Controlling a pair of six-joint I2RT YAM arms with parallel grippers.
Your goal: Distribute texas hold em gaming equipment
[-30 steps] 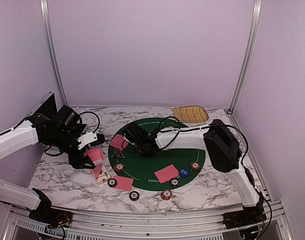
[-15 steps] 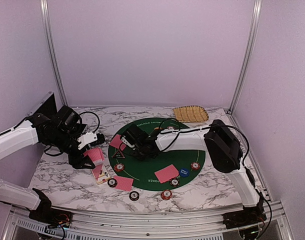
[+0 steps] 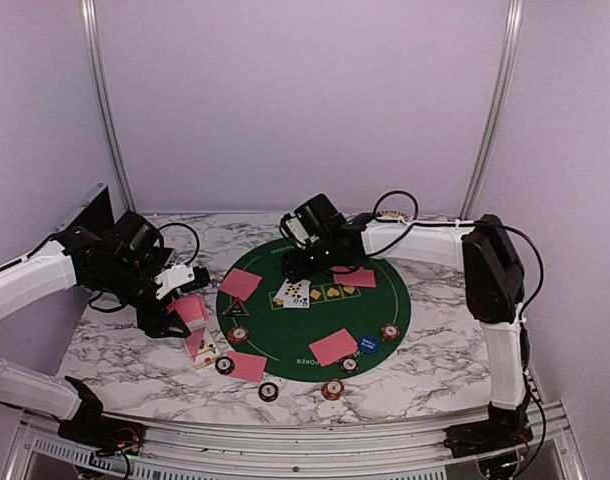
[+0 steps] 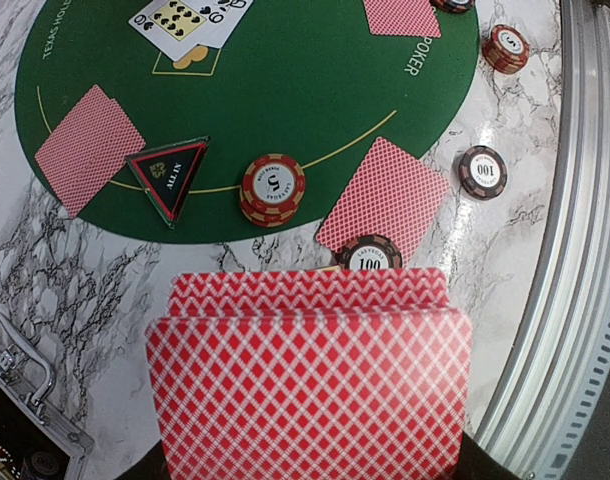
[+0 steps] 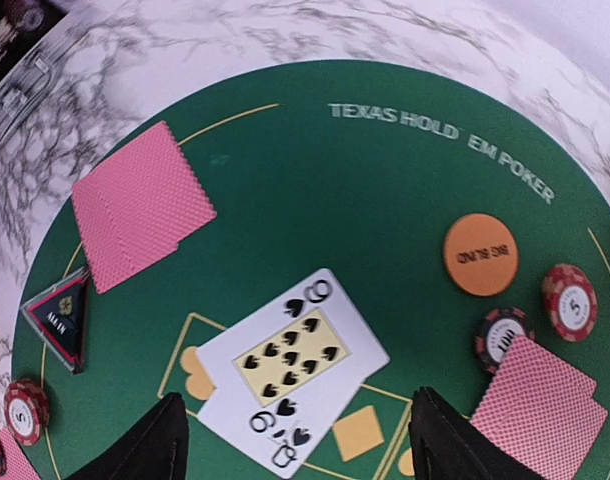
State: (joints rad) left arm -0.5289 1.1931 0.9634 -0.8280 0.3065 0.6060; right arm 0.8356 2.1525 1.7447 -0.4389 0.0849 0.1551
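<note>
Status: right pincer (image 5: 300, 452) is hovering with fingers apart just above the face-up nine of spades (image 5: 290, 365), which is lying mid green mat (image 5: 405, 210), long axis skewed across the finger gap. Meanwhile left pincer (image 3: 175, 318) is clamping the red-backed deck (image 4: 310, 390) over the table (image 3: 435, 370), off the mat's left edge. Next card is likely coming from that deck, lying well to the right pincer's left, with the left arm nearer it
</note>
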